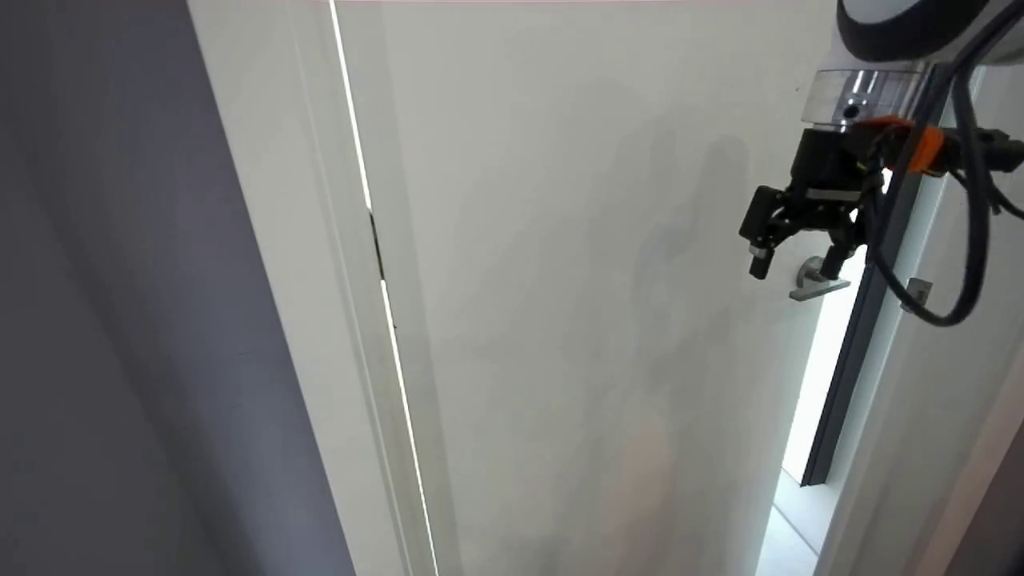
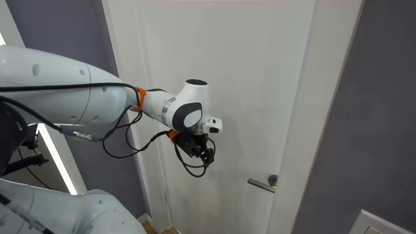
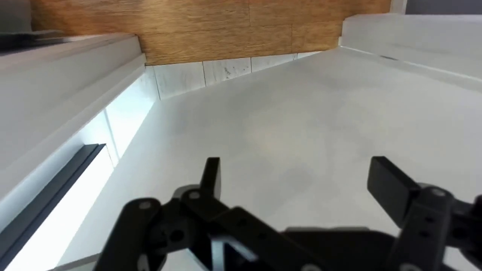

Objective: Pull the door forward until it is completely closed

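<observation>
Door. Plain white flat face, large; quantity one. Fills the middle of both exterior views, ajar: a bright gap runs down between its 3 o'clock edge and the frame in an exterior view, and from 10 to 8 o'clock in the wrist view. Judged to hang back beyond the frame, hence the call for a pull.

Lever handle. Silver, one. Set near the door's free edge, where a pull presumably gains most leverage; the only evident grip on a flat face.

Metal plate. Small, on the frame at 3 o'clock from the lever handle; probably sited to catch the door on shutting.

Hand. Jaws wide apart, nothing between them, nothing held. In an exterior view it stands apart from the lever handle, at 10 o'clock of it; touch with the door cannot be told. The spread suits taking in the lever handle; grip appears not yet made.

Cables. Black, bound to the arm by an orange band, apparently to keep slack out of the way. One loop hangs beside the hand and might snag during the pull.
</observation>
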{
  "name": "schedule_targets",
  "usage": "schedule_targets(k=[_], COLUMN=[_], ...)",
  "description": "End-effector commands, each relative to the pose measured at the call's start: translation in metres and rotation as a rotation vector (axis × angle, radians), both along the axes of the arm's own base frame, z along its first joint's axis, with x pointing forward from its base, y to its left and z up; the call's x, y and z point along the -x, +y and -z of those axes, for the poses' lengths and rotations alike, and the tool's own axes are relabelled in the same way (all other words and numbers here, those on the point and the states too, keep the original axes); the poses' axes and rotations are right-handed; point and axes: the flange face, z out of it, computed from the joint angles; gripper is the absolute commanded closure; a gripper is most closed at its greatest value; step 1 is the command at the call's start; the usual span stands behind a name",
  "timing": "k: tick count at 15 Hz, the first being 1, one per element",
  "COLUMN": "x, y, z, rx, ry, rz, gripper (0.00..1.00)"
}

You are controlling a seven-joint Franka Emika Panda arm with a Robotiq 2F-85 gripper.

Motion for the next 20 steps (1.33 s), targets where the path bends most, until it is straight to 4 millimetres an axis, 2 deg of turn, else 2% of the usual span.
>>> schedule_targets(k=[1,3,4,5,6,7,9,13,16,20], x=[0.013,0.022,0.013,0.016,0.016,0.019,0.019,0.019,0.009,-0.006], y=[-0.044,-0.064,-0.077,-0.085,-0.089,-0.079,-0.087,-0.087,-0.104,-0.128], z=[0.027,0.040,0.036,0.042,0.042,0.038,0.040,0.041,0.056,0.067], rx=[-0.002,-0.015,-0.019,-0.014,-0.023,-0.031,-0.034,-0.035,-0.040,-0.081], ry=[-0.028,-0.026,-0.022,-0.017,-0.022,-0.016,-0.015,-0.014,-0.001,-0.086], rz=[0.129,0.199,0.232,0.267,0.292,0.235,0.265,0.277,0.411,0.610], gripper=[0.00,0.00,0.00,0.00,0.00,0.00,0.00,0.00,0.00,0.00])
